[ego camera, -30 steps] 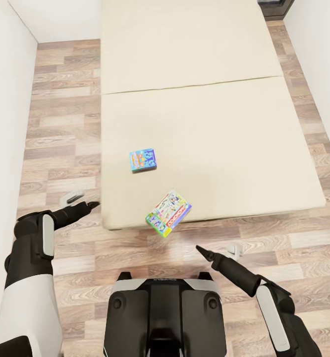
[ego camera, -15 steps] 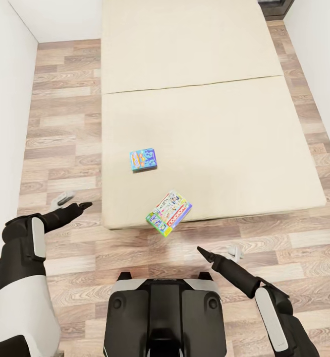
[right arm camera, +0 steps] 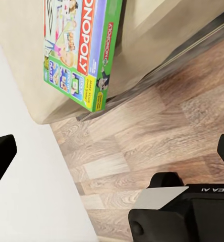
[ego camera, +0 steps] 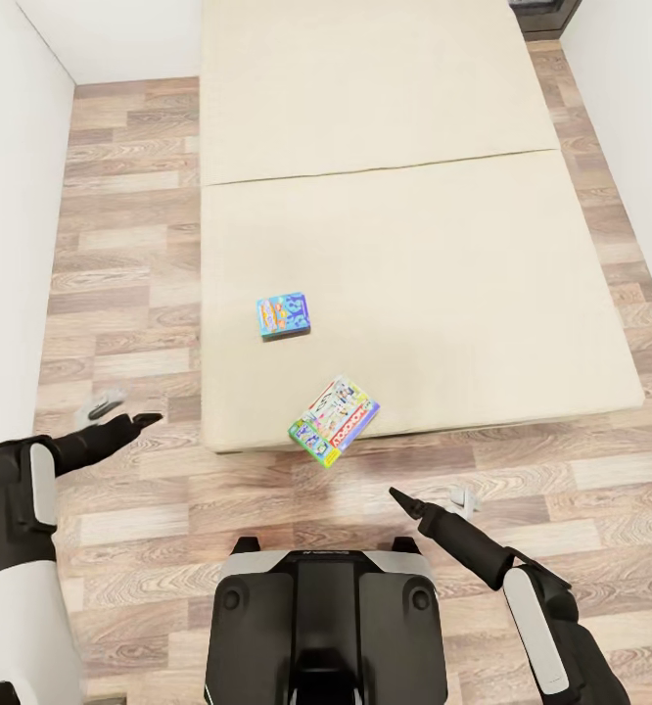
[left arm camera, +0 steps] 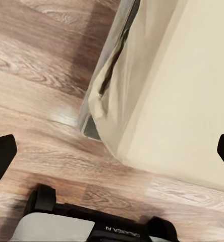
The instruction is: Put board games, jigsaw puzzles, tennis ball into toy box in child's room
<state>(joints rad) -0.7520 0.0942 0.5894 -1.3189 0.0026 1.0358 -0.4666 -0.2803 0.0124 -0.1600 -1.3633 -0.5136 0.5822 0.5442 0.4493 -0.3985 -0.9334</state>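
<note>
The left pincer (ego camera: pixel 148 419) has swung outward from the bed (ego camera: pixel 404 255) over the floor (ego camera: pixel 169 509); the right pincer (ego camera: pixel 396 494) has stayed put. Both stand wide, holding nothing. The green game (ego camera: pixel 333 421) overhangs the bed's near edge, the blue game (ego camera: pixel 283 315) lies further in. Neither is picked up yet; the left arm seems to be clearing room.
</note>
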